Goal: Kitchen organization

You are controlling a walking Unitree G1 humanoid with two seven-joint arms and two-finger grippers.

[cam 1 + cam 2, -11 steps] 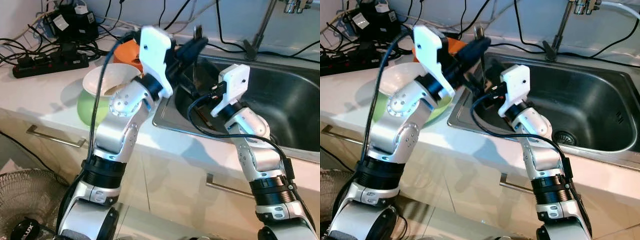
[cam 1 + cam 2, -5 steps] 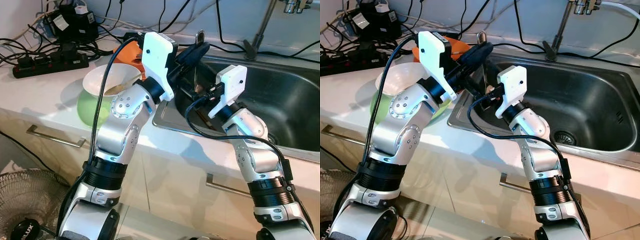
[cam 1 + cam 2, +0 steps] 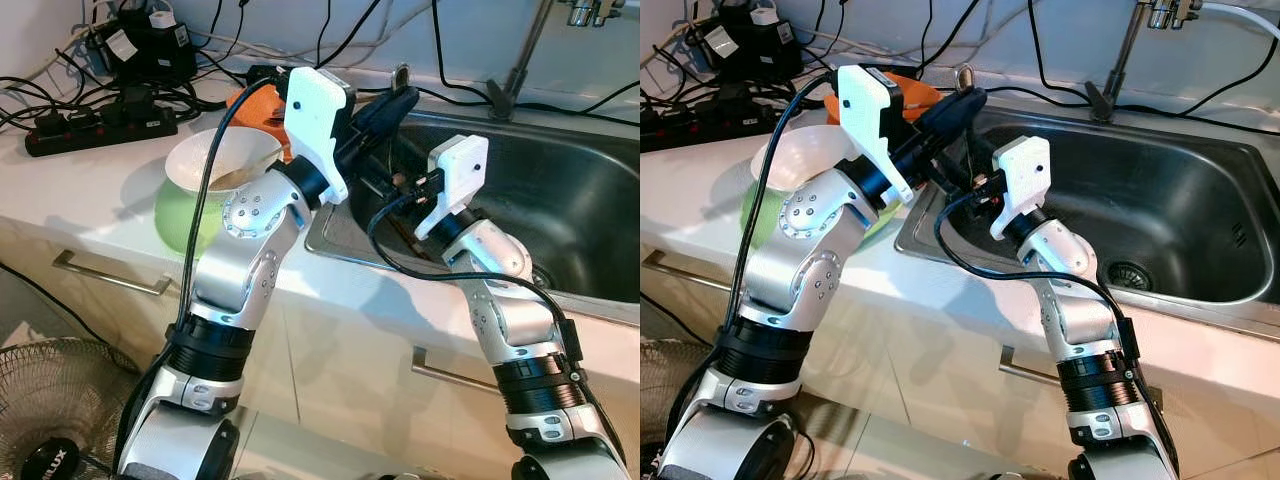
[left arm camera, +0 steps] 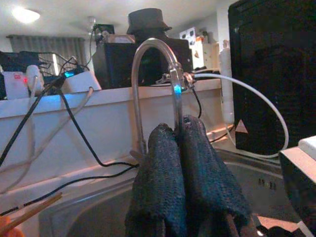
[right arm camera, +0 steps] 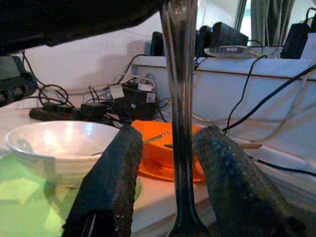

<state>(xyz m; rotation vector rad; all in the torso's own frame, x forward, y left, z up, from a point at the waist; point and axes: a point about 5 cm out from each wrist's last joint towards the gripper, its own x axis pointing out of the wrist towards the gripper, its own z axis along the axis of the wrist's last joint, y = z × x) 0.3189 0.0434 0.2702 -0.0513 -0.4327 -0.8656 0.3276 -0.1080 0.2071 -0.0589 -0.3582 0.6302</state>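
Where the stainless steel sink [image 3: 560, 190] meets the counter, the left gripper [image 3: 385, 105] holds a slim metal utensil handle [image 3: 964, 76] upright over the sink's left rim, beside a white bowl [image 3: 215, 165] stacked on green. In the left wrist view, its fingers [image 4: 165, 182] are pressed together on the handle. In the right wrist view, the right gripper [image 5: 170, 163] is spread around the handle's stem, not touching.

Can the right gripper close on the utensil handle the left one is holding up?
Probably yes: the right gripper is open with the metal utensil handle already standing between its fingers, nothing between; left gripper pinches it higher up.
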